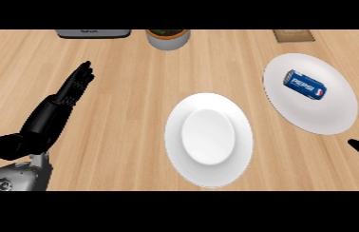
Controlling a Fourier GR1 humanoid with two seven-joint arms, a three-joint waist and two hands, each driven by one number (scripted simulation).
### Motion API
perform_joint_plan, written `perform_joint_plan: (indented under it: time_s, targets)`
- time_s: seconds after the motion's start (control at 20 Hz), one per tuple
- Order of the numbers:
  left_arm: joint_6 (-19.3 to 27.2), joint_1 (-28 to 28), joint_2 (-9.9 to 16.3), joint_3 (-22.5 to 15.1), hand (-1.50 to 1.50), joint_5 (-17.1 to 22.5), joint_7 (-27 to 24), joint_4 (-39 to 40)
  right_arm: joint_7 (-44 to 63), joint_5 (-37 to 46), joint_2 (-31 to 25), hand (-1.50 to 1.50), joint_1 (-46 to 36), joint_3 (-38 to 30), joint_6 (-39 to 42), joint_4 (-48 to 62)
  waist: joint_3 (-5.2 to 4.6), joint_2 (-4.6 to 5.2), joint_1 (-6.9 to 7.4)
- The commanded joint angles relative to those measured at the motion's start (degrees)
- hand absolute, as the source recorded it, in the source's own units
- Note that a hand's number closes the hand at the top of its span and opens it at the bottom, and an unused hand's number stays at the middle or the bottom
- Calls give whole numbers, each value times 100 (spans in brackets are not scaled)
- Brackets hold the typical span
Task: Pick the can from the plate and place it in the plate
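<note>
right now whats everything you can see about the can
The can is blue with white PEPSI lettering and a small red mark near its lower right end. It looks like a metal drink can and shows no dents. It lies on its side, its length running from upper left to lower right, on the upper half of the white plate at the right. Only that plate touches it. No hand is on it; just the dark tip of the right hand shows at the view's right edge, below the can.

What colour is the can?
Blue with white lettering and a red patch; the can shows in the head view.
</note>
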Motion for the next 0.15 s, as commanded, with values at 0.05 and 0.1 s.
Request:
perform_joint_plan:
  time_s: [0.05,0.1]
  targets:
    - [-238,238,-60,110,0,-31,-215,-56,16,-197,37,-150,450,-192,560,-524,1,8,37]
    - [-39,135,-193,28,0,-245,11,-188,-183,-172,245,-150,571,-203,572,-477,1,8,35]
